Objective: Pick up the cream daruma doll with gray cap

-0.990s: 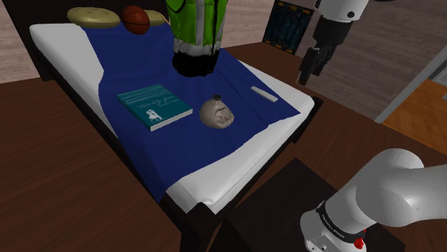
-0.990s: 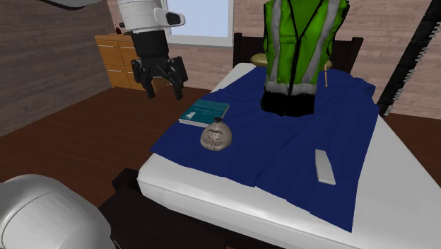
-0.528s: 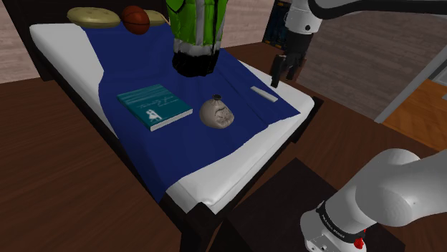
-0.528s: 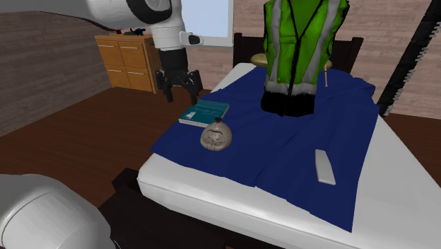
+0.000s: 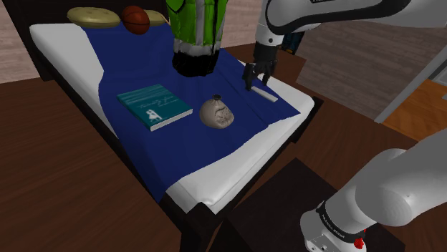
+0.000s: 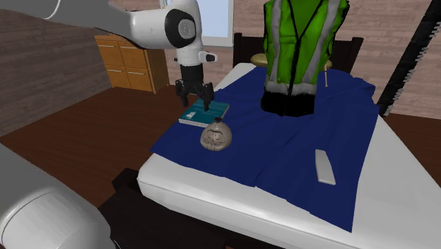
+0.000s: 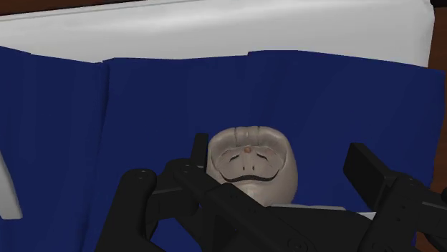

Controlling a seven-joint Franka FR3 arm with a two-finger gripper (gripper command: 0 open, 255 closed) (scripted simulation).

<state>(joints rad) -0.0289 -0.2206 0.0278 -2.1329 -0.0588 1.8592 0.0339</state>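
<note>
Since the earlier frames the arm has swung in from beside the bed point(image 5: 215, 190), so the gripper point(image 5: 256, 77) now hangs over the blue blanket point(image 5: 143, 143) near the mattress edge; its two black fingers stand wide apart and hold nothing. The doll point(image 5: 217, 113) lies on the blanket, below the gripper and apart from it, off toward the shoulder view's left; it is cream-grey with a small dark cap and a painted face. In the wrist view the doll point(image 7: 251, 168) shows between the spread fingers of the gripper point(image 7: 283, 163), face toward the camera, and neither finger touches it. A thin white strip point(image 5: 263, 94) lies on the blanket just under the gripper in the shoulder view; in the second exterior view the gripper point(image 6: 195, 101) shows in front of a teal book point(image 6: 208, 111), with the doll point(image 6: 216, 136) below it; a green vest point(image 5: 195, 28) stands well apart from the gripper.
</note>
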